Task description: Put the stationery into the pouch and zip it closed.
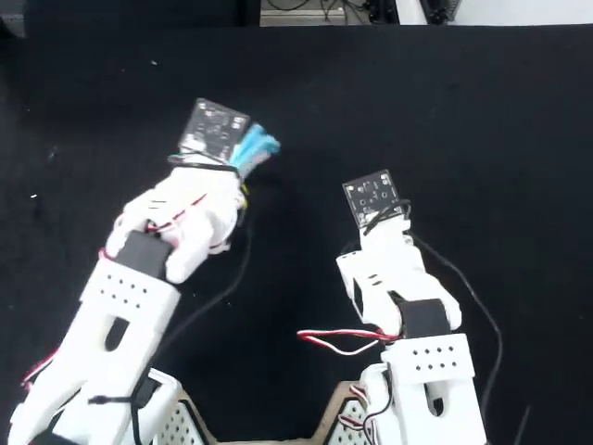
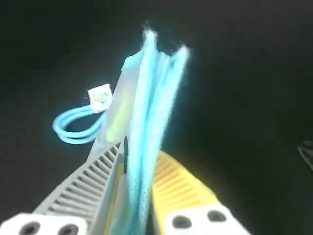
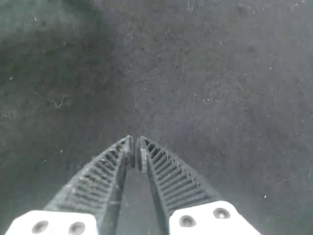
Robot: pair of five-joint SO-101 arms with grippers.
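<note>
Pouch: the light blue pouch (image 2: 151,112) is seen edge-on, clamped in the left end effector (image 2: 142,152), with its free end sticking out past the tips.
Pouch place: left of the worktop's (image 1: 482,139) middle and toward the far edge; it is held up clear of the surface.
Left end effector: closed down onto the pouch, with the grey finger (image 2: 98,176) on one face and the yellow finger (image 2: 176,186) on the other, so the fabric is squeezed flat between them.
Loop and tab: a blue cord loop (image 2: 73,129) hangs off one side of the pouch, with a small pale tab (image 2: 100,96) just beside it; this may be the zip pull, but that is a guess.
Right end effector: the right end effector (image 3: 134,149) is nearly shut, its tips almost touching, with nothing in it; it is over bare worktop, well apart from the pouch.
Stationery: whether any is inside the pouch cannot be told, since the sides are pressed together and the view is along the edge.
Zip: too hidden to say whether it is open or closed.
Progress: judging by the flat, gathered pouch and the idle right arm, the filling looks done and the work seems to be at or near the zipping step.
Left to do: set the pouch down, then zip it fully shut.
</note>
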